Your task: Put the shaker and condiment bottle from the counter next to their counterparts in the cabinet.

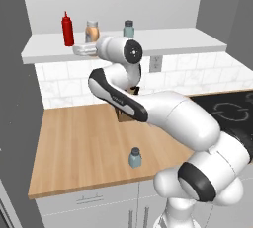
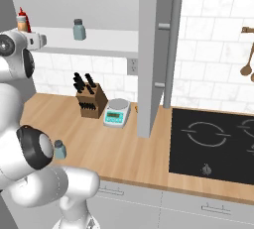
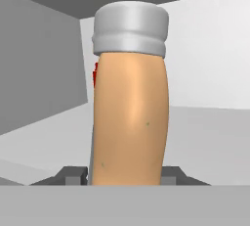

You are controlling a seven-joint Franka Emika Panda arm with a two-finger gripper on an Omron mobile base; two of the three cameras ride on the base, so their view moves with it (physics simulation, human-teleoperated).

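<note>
My gripper (image 3: pixel 128 175) is shut on the tan-orange condiment bottle (image 3: pixel 129 117), which stands upright with its pale cap on top. The bottle (image 1: pixel 92 31) is up at the cabinet shelf (image 1: pixel 163 42), just right of the red squeeze bottle (image 1: pixel 67 29); whether its base rests on the board is hidden by my hand. Farther right on the shelf stands the pale grey-green shaker (image 1: pixel 128 28). The blue-grey shaker (image 1: pixel 135 157) stands on the counter (image 1: pixel 79 143) near its front edge, below my arm. From the right base camera the held bottle (image 2: pixel 21 23) sits in front of the red bottle (image 2: pixel 23 14).
A knife block (image 2: pixel 91 101) and a small kitchen scale (image 2: pixel 116 112) stand at the back of the counter. The cabinet's open grey door hangs above the counter; to its right is the black cooktop (image 2: pixel 213 143). Wooden utensils (image 2: pixel 248 64) hang on the tiled wall.
</note>
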